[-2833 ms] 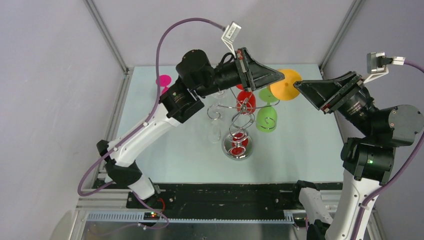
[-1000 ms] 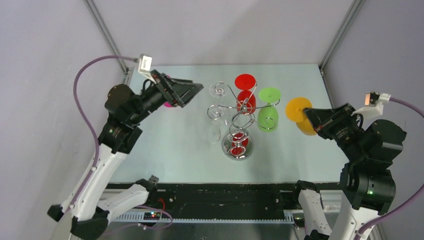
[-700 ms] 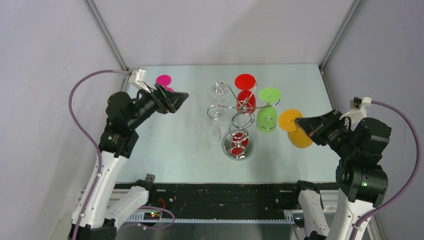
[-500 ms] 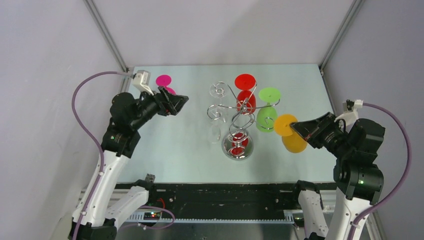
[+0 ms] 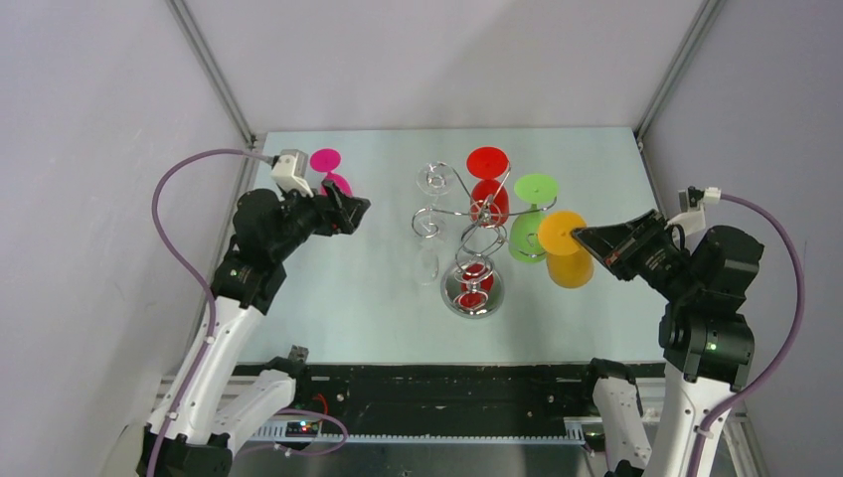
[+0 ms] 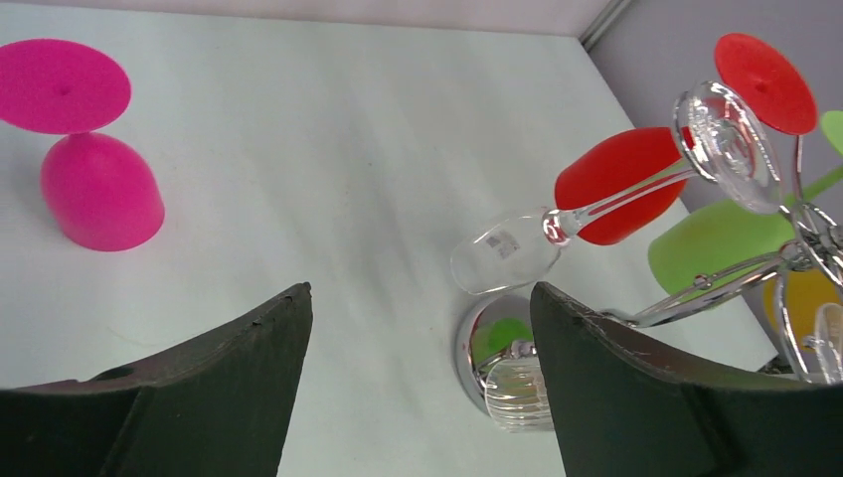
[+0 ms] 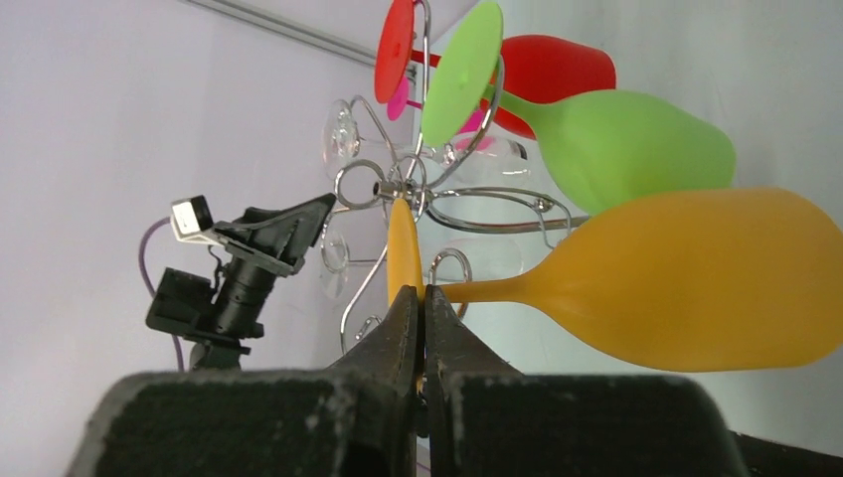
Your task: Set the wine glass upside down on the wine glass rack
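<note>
Right wrist shows a matte orange wine glass (image 7: pixel 696 278) with slim stem.

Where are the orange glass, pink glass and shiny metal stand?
orange wine glass (image 7: pixel 696 278), right wrist view, its bowl.
pink wine glass (image 6: pixel 99 194), left wrist view, its bowl.
wine glass rack (image 5: pixel 475 295), top view, its round mirrored base.
</note>
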Controlling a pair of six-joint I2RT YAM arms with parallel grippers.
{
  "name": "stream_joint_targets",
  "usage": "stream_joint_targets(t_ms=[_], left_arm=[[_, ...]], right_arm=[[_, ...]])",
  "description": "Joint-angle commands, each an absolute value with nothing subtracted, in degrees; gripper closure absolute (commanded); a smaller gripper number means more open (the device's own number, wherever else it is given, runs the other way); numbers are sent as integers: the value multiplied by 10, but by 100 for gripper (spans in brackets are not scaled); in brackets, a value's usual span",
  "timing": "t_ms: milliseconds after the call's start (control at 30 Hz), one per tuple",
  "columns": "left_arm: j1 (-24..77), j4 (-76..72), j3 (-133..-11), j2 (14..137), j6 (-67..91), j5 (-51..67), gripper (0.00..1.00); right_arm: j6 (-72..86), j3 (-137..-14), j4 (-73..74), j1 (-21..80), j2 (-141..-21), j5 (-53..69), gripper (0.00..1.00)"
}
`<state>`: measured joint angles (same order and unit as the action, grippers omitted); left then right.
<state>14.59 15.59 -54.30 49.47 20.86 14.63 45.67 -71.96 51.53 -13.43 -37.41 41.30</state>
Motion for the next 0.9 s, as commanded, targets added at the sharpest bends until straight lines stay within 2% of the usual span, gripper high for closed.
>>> stream_joint_targets(t_ms=[0,233,867], left_arm=[[145,142,-539,493,175,111,15],[146,141,-530,492,172,104,15],[147,141,-526,488,173,101,14]], right_arm=[[490,-722,451,-136,-387,432,100],[543,-681,375,-116,-403,463,100],[563,-677,333,60,-449,349,100]])
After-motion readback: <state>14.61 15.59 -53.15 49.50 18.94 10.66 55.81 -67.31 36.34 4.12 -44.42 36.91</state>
